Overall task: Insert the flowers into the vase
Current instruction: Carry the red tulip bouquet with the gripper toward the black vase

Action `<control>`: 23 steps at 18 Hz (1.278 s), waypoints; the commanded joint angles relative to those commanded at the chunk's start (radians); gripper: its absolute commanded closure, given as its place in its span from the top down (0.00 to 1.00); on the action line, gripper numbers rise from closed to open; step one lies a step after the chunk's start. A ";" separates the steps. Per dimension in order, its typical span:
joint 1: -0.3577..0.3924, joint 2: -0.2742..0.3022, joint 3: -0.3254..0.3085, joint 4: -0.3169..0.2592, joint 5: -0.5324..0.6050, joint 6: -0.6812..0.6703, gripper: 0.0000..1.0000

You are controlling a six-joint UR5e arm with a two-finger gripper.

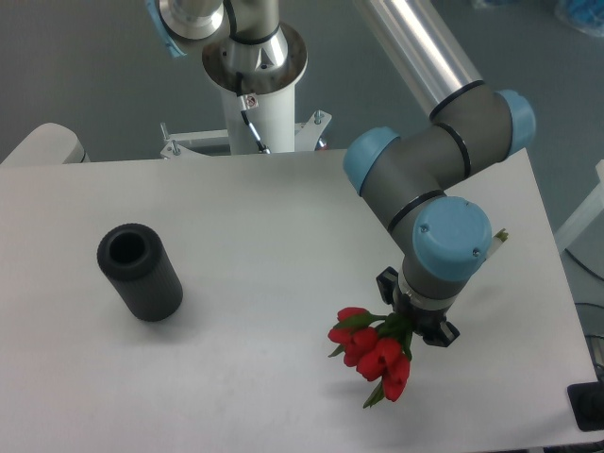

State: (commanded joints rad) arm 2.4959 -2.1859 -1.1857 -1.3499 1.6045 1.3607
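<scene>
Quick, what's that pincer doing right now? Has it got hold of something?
Pincer: closed on the red tulips, holding the bunch near the stems; the fingers themselves are mostly hidden under the wrist.

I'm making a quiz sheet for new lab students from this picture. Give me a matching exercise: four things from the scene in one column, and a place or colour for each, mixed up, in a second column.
Things:
1. vase
2. flowers
3. gripper
4. table

Descriptions:
A. white, carries everything
B. red buds with green leaves, near the front right
C. black cylinder, standing at the left with its opening empty
D. under the blue-capped wrist, right beside the green stems

Pairs: 1-C, 2-B, 3-D, 4-A
</scene>
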 joint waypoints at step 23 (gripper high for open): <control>-0.042 0.074 0.012 0.083 -0.561 -0.261 0.00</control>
State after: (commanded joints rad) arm 2.4543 -2.1123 -1.1735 -1.2671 1.0436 1.1001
